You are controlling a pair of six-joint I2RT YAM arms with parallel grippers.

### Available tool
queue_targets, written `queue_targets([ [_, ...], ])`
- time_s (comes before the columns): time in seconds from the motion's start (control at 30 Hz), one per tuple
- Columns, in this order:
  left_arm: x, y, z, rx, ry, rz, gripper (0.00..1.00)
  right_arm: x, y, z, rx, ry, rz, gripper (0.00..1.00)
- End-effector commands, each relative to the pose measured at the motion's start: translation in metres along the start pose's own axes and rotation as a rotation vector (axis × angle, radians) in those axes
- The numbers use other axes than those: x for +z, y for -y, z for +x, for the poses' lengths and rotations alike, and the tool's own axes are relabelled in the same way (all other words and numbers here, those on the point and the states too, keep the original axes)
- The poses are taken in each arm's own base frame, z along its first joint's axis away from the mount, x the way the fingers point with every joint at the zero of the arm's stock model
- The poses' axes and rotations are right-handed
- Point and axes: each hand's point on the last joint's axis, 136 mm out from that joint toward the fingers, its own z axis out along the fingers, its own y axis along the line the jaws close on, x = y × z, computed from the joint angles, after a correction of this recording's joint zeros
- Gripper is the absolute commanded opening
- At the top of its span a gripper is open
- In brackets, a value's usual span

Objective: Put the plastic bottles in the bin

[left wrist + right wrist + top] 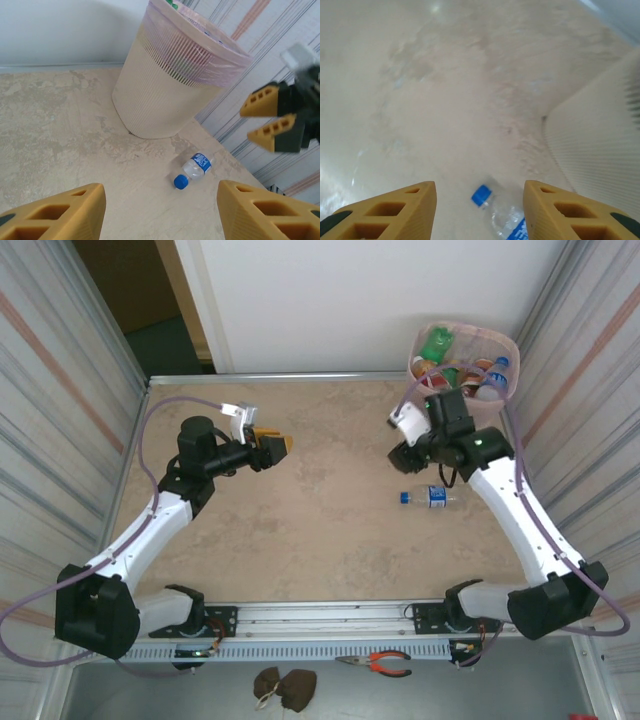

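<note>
The left arm (150,525) and right arm (522,515) are white-shelled links between bulky black joint housings, each trailed by a pale purple cable (185,400), the right one showing a small green light (480,443), while the left gripper (280,445) and right gripper (252,121) carry mustard-yellow wedge fingers (60,212) with hollow cut-out cells.

A robot lab cell — panelled walls (70,410) around a stone-look table (320,540), pliers (380,664) beside the mounting rail (320,615)
</note>
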Motion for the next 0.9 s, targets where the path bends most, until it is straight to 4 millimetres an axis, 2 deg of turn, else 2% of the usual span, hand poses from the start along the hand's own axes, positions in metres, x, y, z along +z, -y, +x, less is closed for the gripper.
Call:
queue_targets([
  [0.0, -0.006, 0.005, -0.009, 0.016, 0.028, 0.007, 0.61, 0.010, -0.032, 0.019, -0.236, -0.061, -0.083, 0.51],
  [0.07, -0.005, 0.004, -0.010, 0.014, 0.027, 0.007, 0.61, 0.022, -0.046, 0.030, -0.305, -0.108, -0.124, 0.53],
  [0.17, -0.004, 0.004, -0.010, 0.014, 0.026, 0.009, 0.61, 0.043, -0.056, 0.044, -0.369, -0.177, -0.160, 0.54],
  [0.43, -0.005, 0.003, -0.008, 0.010, 0.027, 0.007, 0.61, 0.096, -0.060, 0.066, -0.443, -0.319, -0.194, 0.56],
  [0.57, -0.007, 0.004, -0.006, 0.008, 0.026, 0.005, 0.61, 0.117, -0.049, 0.087, -0.490, -0.444, -0.166, 0.58],
  [0.73, -0.009, 0.003, -0.004, 0.013, 0.025, -0.007, 0.61, 0.132, -0.026, 0.114, -0.553, -0.598, -0.109, 0.64],
  [0.87, -0.009, 0.003, -0.003, 0.008, 0.024, -0.003, 0.61, 0.141, -0.018, 0.131, -0.536, -0.646, -0.111, 0.66],
])
